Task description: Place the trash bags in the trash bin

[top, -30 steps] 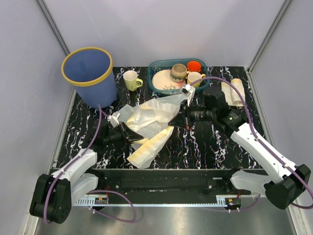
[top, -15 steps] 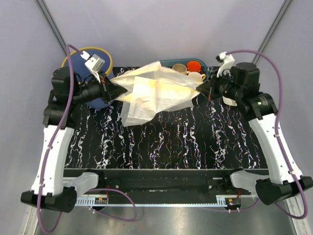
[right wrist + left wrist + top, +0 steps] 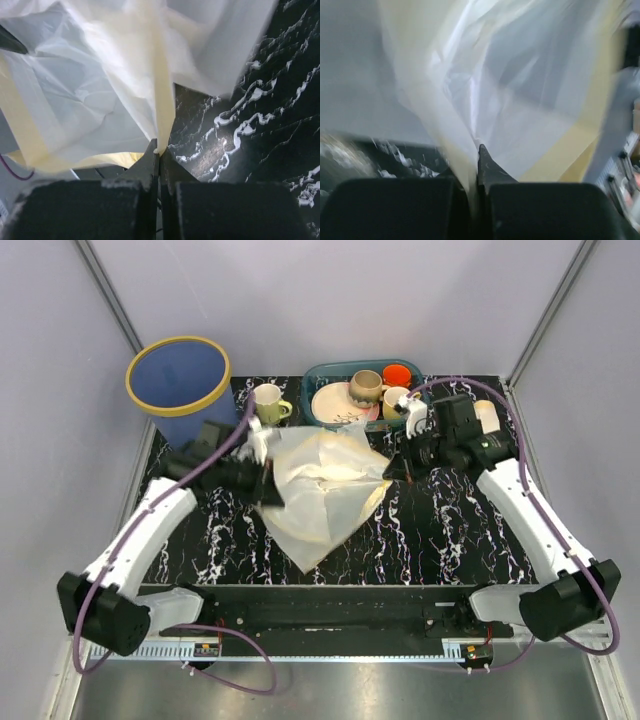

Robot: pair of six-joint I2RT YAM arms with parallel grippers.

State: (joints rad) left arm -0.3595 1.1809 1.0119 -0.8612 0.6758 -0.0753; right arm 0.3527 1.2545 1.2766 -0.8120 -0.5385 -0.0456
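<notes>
Our left gripper (image 3: 270,488) and right gripper (image 3: 393,471) each pinch the trash bag (image 3: 320,495). Trash bin (image 3: 178,380) at ten o'clock; mug (image 3: 268,403), dish basket (image 3: 322,375) crowd twelve.

Trash bag (image 3: 322,495): thin translucent cream plastic film, crinkled. Tabletop (image 3: 450,535): glossy black, white-veined marble look. Trash bin (image 3: 180,375): smooth blue plastic.

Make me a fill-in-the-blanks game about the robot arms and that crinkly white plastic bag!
1. The crinkly cream-white plastic trash bag is pinched by ____ grippers, the left gripper and the right gripper.
2. The round blue plastic trash bin has a ____ rim.
3. The trash bin stands on the ____ arm's side of the table.
Missing words: two; yellow; left.
</notes>
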